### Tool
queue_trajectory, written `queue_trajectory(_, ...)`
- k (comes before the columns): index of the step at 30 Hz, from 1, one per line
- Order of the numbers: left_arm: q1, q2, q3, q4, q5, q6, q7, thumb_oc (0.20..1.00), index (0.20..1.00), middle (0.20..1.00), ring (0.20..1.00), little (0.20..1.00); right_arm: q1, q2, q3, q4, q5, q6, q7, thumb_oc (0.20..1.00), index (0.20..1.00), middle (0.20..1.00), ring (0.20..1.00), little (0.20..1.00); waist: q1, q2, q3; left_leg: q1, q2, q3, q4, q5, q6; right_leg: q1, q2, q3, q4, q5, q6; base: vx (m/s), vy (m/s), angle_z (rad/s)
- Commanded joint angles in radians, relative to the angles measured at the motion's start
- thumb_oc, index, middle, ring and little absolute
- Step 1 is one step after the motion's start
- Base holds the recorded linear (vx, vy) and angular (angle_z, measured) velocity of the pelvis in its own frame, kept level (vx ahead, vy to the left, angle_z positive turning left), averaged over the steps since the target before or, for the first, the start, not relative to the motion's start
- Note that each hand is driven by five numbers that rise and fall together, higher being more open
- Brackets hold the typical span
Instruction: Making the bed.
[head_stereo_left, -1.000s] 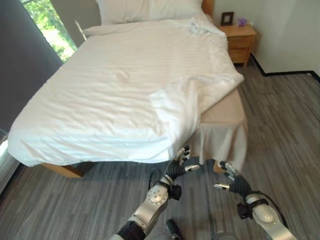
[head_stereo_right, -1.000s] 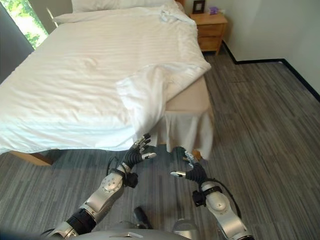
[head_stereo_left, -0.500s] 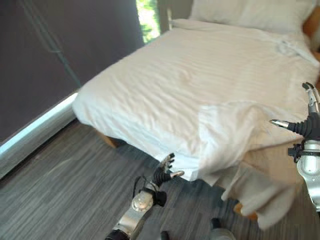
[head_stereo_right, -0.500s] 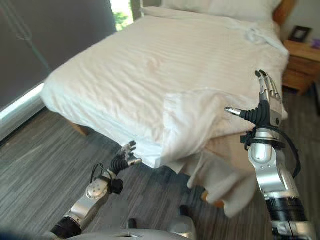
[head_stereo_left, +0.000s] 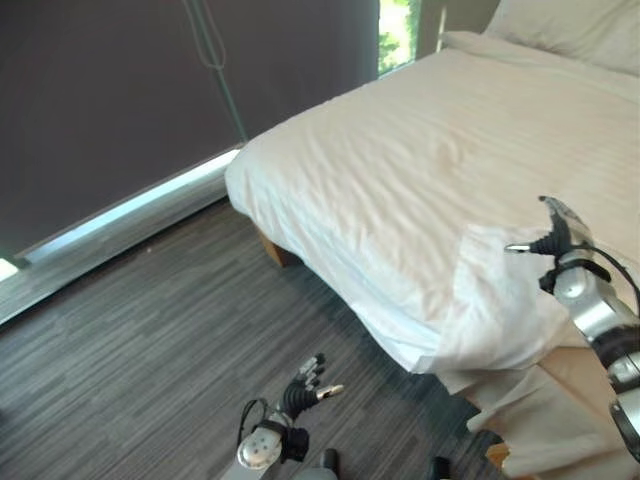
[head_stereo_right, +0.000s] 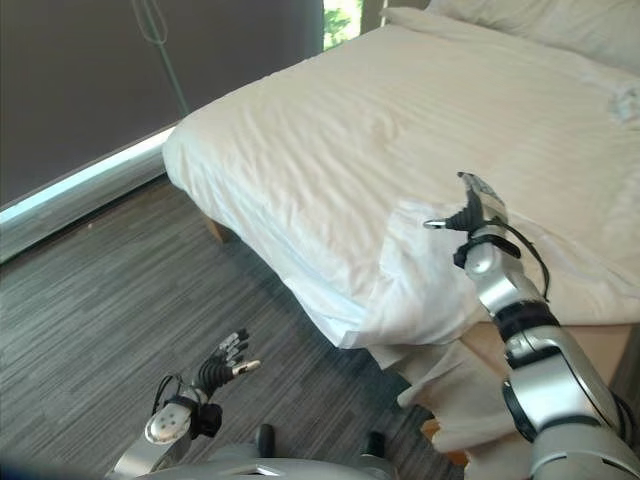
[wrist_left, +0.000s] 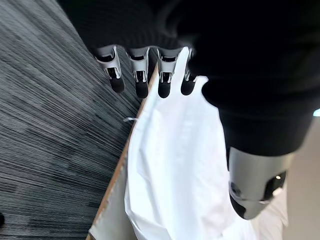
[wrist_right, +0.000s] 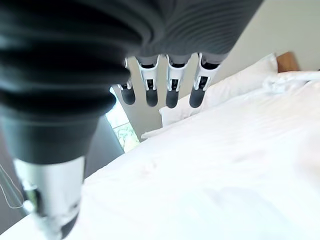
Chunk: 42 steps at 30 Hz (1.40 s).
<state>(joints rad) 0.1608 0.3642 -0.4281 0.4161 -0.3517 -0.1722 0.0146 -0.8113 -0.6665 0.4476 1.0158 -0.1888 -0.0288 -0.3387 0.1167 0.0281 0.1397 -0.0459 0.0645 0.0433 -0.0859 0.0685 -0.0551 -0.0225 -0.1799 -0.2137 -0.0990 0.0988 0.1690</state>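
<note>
The white duvet (head_stereo_right: 400, 130) covers most of the bed (head_stereo_left: 275, 252), but at the bed's near corner a flap (head_stereo_right: 415, 280) lies folded back onto the top, and the beige bed skirt (head_stereo_right: 440, 395) hangs bare beneath it; pillows (head_stereo_right: 520, 20) sit at the head end. The right hand (head_stereo_right: 472, 208) hovers just above the fold, fingers straight and apart, thumb out, holding nothing; the left hand (head_stereo_right: 222, 362) hangs low over the floor (head_stereo_left: 130, 340), well clear of the bed, fingers relaxed and empty. This looks like the approach to the fold; next, I judge, the right hand must lower, pinch the flap's edge, and draw it toward the corner to spread it flat.
</note>
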Motion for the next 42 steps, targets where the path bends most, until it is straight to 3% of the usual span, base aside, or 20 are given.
queue_trajectory(1, -0.079, 0.057, -0.005, -0.010, -0.045, -0.065, -0.003, 1.000, 1.000, 1.000, 1.000, 1.000, -0.238, -0.014, 0.085, 0.128, 0.009, -0.003, -0.018, 1.000, 1.000, 1.000, 1.000, 1.000, 0.044, -0.043, 0.126, -0.054, 0.001, 0.031, -0.001, -0.038, -0.052, -0.033, -0.029, 0.038, 0.015, -0.036, 0.019, -0.16, -0.030, 0.40)
queue_trajectory(4, -0.104, 0.040, -0.012, 0.063, -0.036, -0.083, 0.014, 1.000, 1.000, 1.000, 1.000, 1.000, -0.259, 0.012, 0.115, 0.252, -0.005, 0.013, -0.010, 1.000, 1.000, 1.000, 1.000, 1.000, 0.049, -0.019, 0.146, -0.139, 0.009, 0.030, -0.001, -0.009, -0.067, -0.116, -0.026, 0.046, 0.017, -0.025, 0.015, -0.10, -0.017, 0.20)
queue_trajectory(9, -0.114, 0.010, -0.020, 0.105, -0.046, -0.088, 0.018, 1.000, 1.000, 1.000, 1.000, 1.000, -0.223, 0.032, 0.106, 0.299, -0.026, 0.031, -0.019, 1.000, 1.000, 1.000, 1.000, 1.000, 0.037, -0.006, 0.144, -0.170, 0.013, 0.040, -0.001, -0.002, -0.070, -0.148, -0.025, 0.060, 0.014, -0.023, 0.014, -0.02, 0.005, -0.04)
queue_trajectory(18, -0.133, -0.008, -0.017, 0.093, -0.046, -0.077, -0.003, 1.000, 1.000, 1.000, 1.000, 1.000, -0.072, -0.069, 0.067, 0.195, -0.041, 0.028, 0.001, 1.000, 1.000, 1.000, 1.000, 1.000, -0.018, -0.007, 0.125, -0.095, 0.003, 0.071, -0.001, -0.037, -0.062, -0.096, -0.040, 0.079, 0.012, -0.038, 0.021, -0.01, 0.013, -0.06)
queue_trajectory(19, -0.132, -0.009, -0.018, 0.087, -0.043, -0.073, -0.011, 1.000, 1.000, 1.000, 1.000, 1.000, -0.050, -0.083, 0.061, 0.157, -0.042, 0.022, 0.011, 0.812, 0.812, 0.812, 0.812, 0.812, -0.028, -0.012, 0.119, -0.079, 0.000, 0.075, -0.001, -0.044, -0.060, -0.083, -0.042, 0.079, 0.012, -0.041, 0.023, 0.00, 0.000, 0.00)
queue_trajectory(20, -0.129, -0.010, -0.018, 0.086, -0.040, -0.071, -0.015, 1.000, 1.000, 1.000, 1.000, 1.000, -0.032, -0.102, 0.051, 0.117, -0.037, 0.019, 0.024, 0.561, 0.561, 0.561, 0.561, 0.561, -0.037, -0.016, 0.115, -0.067, 0.000, 0.078, -0.001, -0.050, -0.058, -0.074, -0.042, 0.080, 0.012, -0.043, 0.024, 0.00, 0.000, 0.00)
queue_trajectory(21, -0.126, -0.014, -0.020, 0.087, -0.037, -0.069, -0.020, 1.000, 1.000, 1.000, 1.000, 1.000, -0.010, -0.110, 0.047, 0.077, -0.036, 0.015, 0.036, 0.200, 0.200, 0.200, 0.200, 0.200, -0.046, -0.021, 0.111, -0.053, -0.002, 0.083, -0.001, -0.057, -0.054, -0.065, -0.043, 0.085, 0.012, -0.044, 0.025, 0.00, -0.021, -0.15)
queue_trajectory(26, -0.123, -0.034, -0.027, 0.101, -0.021, -0.055, -0.038, 1.000, 1.000, 1.000, 1.000, 1.000, 0.111, -0.144, -0.004, -0.054, -0.007, -0.008, 0.074, 0.200, 0.200, 0.200, 0.200, 0.200, -0.082, -0.043, 0.090, -0.002, -0.003, 0.101, -0.001, -0.076, -0.043, -0.031, -0.046, 0.098, 0.012, -0.046, 0.029, 0.01, -0.020, -0.20)
queue_trajectory(32, -0.113, -0.065, -0.004, 0.093, 0.033, -0.025, -0.042, 1.000, 1.000, 1.000, 1.000, 1.000, 0.489, -0.154, -0.243, -0.433, 0.020, -0.049, 0.076, 0.200, 0.200, 0.200, 0.200, 0.200, -0.147, -0.059, 0.072, 0.054, 0.003, 0.126, -0.001, -0.101, -0.032, 0.001, -0.044, 0.118, 0.012, -0.046, 0.036, 0.00, -0.003, -0.17)
queue_trajectory(36, -0.120, -0.091, 0.013, 0.120, 0.074, -0.013, -0.042, 1.000, 1.000, 1.000, 1.000, 1.000, 0.793, -0.059, -0.419, -0.613, 0.027, -0.078, 0.092, 0.200, 0.200, 0.200, 0.200, 0.200, -0.191, -0.071, 0.063, 0.080, 0.005, 0.144, -0.001, -0.113, -0.023, 0.012, -0.041, 0.133, 0.012, -0.040, 0.040, 0.00, 0.003, -0.14)
queue_trajectory(37, -0.120, -0.091, 0.012, 0.120, 0.074, -0.013, -0.042, 1.000, 1.000, 1.000, 1.000, 1.000, 0.794, -0.059, -0.420, -0.614, 0.027, -0.077, 0.092, 0.200, 0.200, 0.200, 0.200, 0.200, -0.190, -0.071, 0.063, 0.080, 0.005, 0.144, -0.001, -0.113, -0.023, 0.012, -0.041, 0.133, 0.012, -0.040, 0.040, -0.01, 0.006, -0.22)
queue_trajectory(38, -0.134, -0.103, 0.013, 0.134, 0.089, -0.012, -0.035, 1.000, 1.000, 1.000, 1.000, 1.000, 0.875, 0.010, -0.437, -0.618, 0.035, -0.083, 0.098, 0.200, 0.200, 0.200, 0.200, 0.200, -0.213, -0.075, 0.060, 0.094, 0.007, 0.154, -0.001, -0.119, -0.020, 0.014, -0.039, 0.147, 0.016, -0.036, 0.041, -0.01, 0.010, -0.19)
queue_trajectory(42, -0.162, -0.125, -0.003, 0.159, 0.108, -0.014, -0.012, 1.000, 1.000, 1.000, 1.000, 1.000, 1.037, 0.144, -0.470, -0.560, 0.112, -0.094, 0.115, 0.200, 0.200, 0.200, 0.200, 0.200, -0.265, -0.079, 0.059, 0.122, 0.009, 0.185, -0.001, -0.130, -0.018, 0.010, -0.032, 0.177, 0.028, -0.026, 0.044, -0.02, 0.024, -0.30)
